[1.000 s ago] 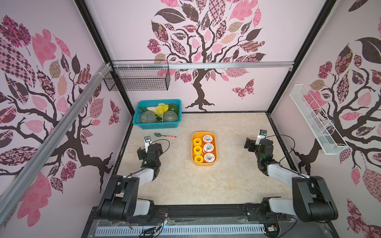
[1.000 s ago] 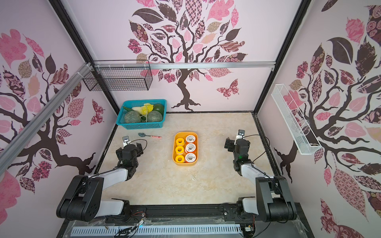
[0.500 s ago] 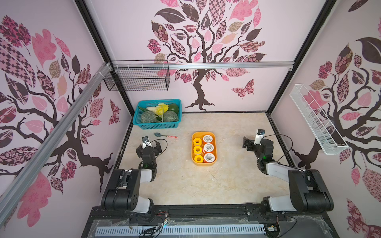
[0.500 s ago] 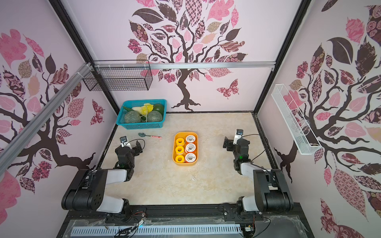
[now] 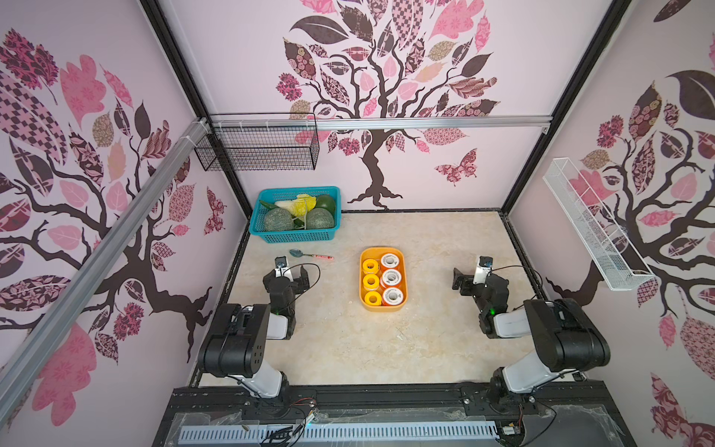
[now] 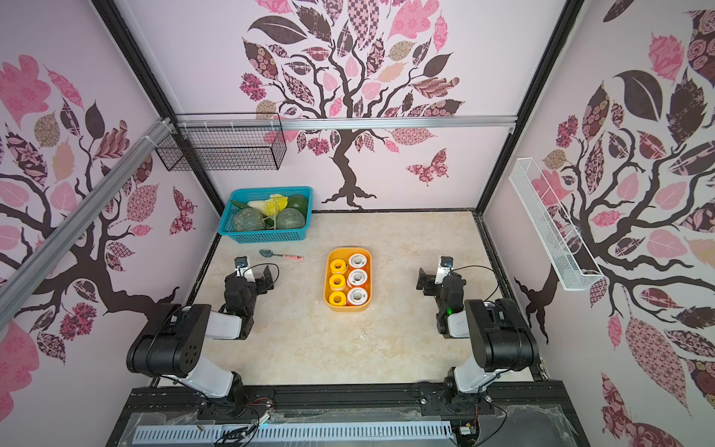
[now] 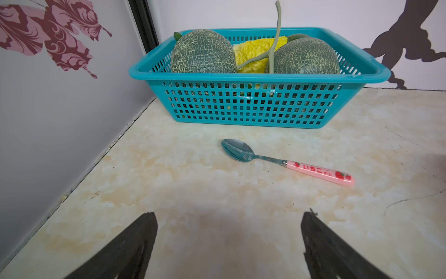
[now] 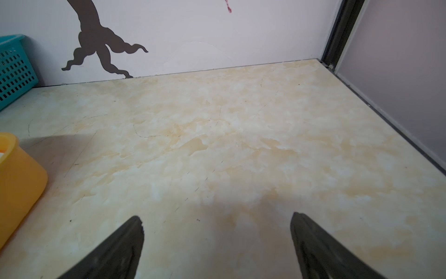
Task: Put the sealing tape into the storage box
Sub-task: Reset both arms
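Where both top views look down on the desk (image 5: 348, 348), we see the storage box (image 5: 383, 309) near its middle, holding the sealing tape (image 5: 390, 278). Six spools show: three yellow ones in the column toward the left arm, and three orange-rimmed, white-faced ones beside them. The left gripper (image 5: 291, 275) and the right gripper (image 5: 469, 279) sit to either side, well apart from the box (image 6: 347, 308). A teal basket (image 5: 294, 236) of melons (image 5: 278, 220) stands in the far corner, with a spoon (image 5: 311, 254) near it.

In the left wrist view, we find the left gripper (image 7: 229, 215) spread wide and holding nothing above bare desk. The spoon (image 7: 287, 163) lies ahead of it and the basket (image 7: 246, 106) beyond.

In the right wrist view, the right gripper (image 8: 217, 217) is likewise wide apart and empty. One corner of the storage box (image 8: 21, 178) shows at the edge.
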You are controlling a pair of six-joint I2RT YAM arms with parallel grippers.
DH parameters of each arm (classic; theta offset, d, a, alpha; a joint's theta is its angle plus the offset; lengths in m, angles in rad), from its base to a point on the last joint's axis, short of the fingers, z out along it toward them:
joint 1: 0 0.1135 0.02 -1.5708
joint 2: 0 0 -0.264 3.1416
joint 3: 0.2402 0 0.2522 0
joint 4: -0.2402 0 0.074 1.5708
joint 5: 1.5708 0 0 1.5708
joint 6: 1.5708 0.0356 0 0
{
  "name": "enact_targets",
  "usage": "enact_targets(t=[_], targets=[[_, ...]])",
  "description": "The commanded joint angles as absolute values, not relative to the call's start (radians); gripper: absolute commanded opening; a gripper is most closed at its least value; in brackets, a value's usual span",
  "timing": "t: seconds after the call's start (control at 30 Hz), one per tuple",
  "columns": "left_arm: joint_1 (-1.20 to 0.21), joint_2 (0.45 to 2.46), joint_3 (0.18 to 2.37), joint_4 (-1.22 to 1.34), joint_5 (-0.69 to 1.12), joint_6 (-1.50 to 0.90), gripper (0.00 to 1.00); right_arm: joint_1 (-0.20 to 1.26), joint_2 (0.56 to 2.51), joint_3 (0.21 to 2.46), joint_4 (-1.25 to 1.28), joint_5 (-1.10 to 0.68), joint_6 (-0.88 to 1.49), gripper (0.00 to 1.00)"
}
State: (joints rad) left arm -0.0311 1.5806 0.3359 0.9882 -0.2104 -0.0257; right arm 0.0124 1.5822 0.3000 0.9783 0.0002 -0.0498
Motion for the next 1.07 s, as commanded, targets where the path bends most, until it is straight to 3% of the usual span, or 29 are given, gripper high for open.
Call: enact_targets(t=[0.0,1.03], targets=[[-0.024,1.583,0.353,0.985,-0.184,-0.017,0.98,0.006,1.583,0.341,1.023,0.025,-0.051,0.99],[-0.017,1.583,0.358,0.97,-0.179,-0.023,0.98,0.006,1.583,0.383,0.946,0.069,-0.035,0.99]])
